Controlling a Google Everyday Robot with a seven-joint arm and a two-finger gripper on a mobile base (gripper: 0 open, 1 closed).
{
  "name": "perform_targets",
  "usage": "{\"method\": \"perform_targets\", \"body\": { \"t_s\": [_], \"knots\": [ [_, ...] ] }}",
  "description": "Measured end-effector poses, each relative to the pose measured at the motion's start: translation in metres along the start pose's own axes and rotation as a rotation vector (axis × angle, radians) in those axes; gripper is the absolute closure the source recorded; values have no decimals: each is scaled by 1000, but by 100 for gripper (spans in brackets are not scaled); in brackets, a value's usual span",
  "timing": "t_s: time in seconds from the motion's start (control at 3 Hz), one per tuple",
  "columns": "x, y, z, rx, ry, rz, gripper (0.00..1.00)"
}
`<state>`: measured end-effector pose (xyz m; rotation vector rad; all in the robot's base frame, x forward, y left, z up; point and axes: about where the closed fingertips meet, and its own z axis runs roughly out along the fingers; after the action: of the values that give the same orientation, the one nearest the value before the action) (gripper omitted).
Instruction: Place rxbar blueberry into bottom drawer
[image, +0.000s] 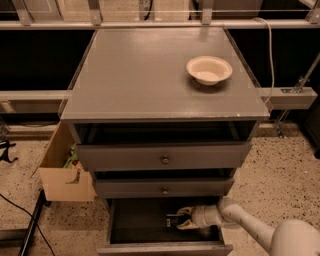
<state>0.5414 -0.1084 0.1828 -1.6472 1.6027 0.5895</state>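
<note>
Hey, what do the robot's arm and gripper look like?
The arm is a white tube with rounded joints, widening into a bulky pale-grey segment at bottom right. The gripper, inside the bottom drawer, is cream-yellow, mounted on a white cylinder. No cables or markings show.

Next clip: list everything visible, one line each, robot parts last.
cabinet: one, dark grey, centre
bowl: one, cream-white, cabinet top, back right
upper drawers: two, grey, round knobs
bottom drawer: one, grey, dark inside, pulled open
rxbar blueberry: one, dark, inside bottom drawer
cardboard box: one, brown, floor left of cabinet
cable: one, white, right of cabinet
arm: one, white, from lower right
gripper: one, pale, inside bottom drawer at the bar
</note>
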Motion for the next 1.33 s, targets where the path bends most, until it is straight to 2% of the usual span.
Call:
{"method": "perform_targets", "body": {
  "t_s": [0.67,1.33],
  "knots": [
    [16,-6,18,11,54,18,100],
    [31,-11,32,-2,73,59,100]
  ]
}}
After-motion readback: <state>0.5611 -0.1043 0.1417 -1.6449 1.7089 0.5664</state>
